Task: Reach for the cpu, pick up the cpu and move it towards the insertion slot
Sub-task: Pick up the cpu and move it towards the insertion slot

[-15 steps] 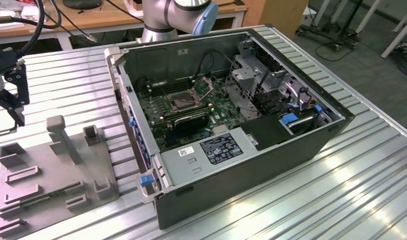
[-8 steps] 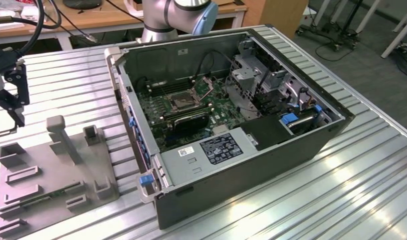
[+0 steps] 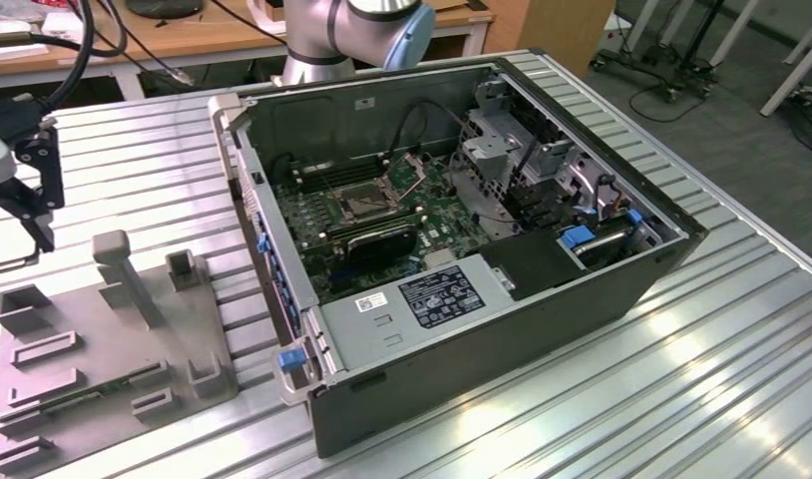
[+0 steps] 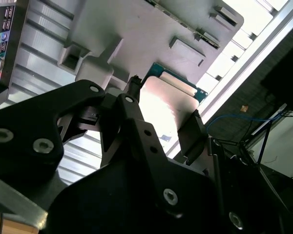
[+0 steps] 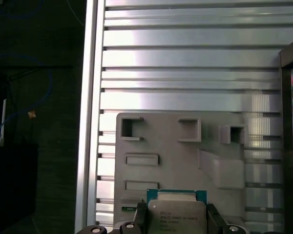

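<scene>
While the fingers (image 5: 139,214) are closed on two opposite edges of the cpu (image 5: 177,215), the chip is held over the grey fixture block (image 5: 185,156) on the bench (image 5: 185,63), well apart from the insertion slot (image 3: 357,205) inside the open computer case (image 3: 513,329).

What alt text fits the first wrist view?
The gripper clamps the cpu by two opposite edges, with the chip's silvery face toward the camera. Beyond it lie a grey fixture block with several recesses and the ribbed metal table.
</scene>
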### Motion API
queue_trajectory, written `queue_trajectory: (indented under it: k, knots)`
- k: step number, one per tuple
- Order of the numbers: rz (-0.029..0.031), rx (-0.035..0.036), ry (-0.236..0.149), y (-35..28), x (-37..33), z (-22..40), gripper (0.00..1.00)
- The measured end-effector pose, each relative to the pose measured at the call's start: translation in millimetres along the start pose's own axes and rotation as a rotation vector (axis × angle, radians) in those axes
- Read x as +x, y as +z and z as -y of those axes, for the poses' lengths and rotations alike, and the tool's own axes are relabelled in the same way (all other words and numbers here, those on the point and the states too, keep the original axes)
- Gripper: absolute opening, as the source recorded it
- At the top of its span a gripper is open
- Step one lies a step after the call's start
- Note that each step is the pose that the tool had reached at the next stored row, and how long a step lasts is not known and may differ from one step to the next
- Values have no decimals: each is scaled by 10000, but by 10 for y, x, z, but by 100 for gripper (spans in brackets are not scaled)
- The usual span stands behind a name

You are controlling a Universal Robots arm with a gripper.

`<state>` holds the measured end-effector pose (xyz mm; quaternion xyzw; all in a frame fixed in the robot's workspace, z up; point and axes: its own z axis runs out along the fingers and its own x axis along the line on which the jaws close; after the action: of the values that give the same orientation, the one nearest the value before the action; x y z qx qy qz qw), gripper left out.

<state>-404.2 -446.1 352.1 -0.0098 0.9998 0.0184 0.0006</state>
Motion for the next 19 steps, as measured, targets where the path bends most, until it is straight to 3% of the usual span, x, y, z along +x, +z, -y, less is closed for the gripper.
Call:
queue_trajectory:
  k: [6, 16, 19]
  knots:
    - [-3, 28, 1, -10, -19, 0, 55]
    - [0, 25, 0, -187, -22, -8, 55]
    - [0, 25, -1, -189, -48, -11, 55]
